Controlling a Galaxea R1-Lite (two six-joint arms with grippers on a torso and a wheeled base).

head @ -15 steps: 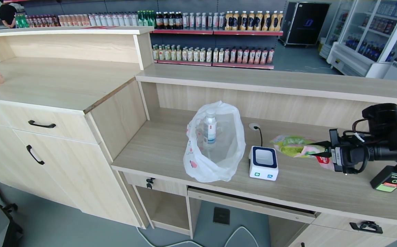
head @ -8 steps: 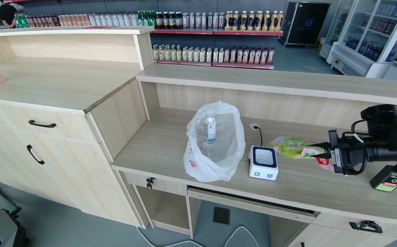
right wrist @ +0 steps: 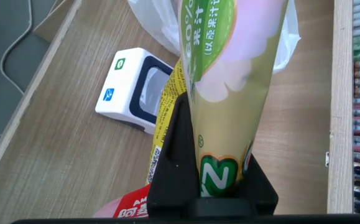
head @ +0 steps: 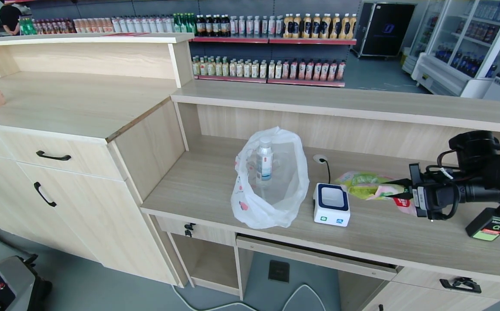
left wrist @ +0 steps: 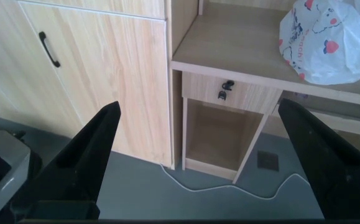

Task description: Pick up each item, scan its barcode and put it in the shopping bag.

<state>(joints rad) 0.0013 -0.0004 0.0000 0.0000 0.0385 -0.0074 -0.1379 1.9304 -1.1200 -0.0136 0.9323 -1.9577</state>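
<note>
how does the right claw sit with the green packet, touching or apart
Touching. The right wrist view shows the right claw clamped on the green packet, a finger pressing each side.

**Black arms, black wedge fingers**

Right arm (head: 487, 172) comes up matte black, a fat rounded joint, thin black cables (head: 443, 156) looping over the wrist, a small white tag (head: 447, 172) there too. Left gripper (left wrist: 198, 106): two broad black wedge fingers (left wrist: 83, 162), tapering to points. Right gripper (right wrist: 220, 180), same plain black
</note>
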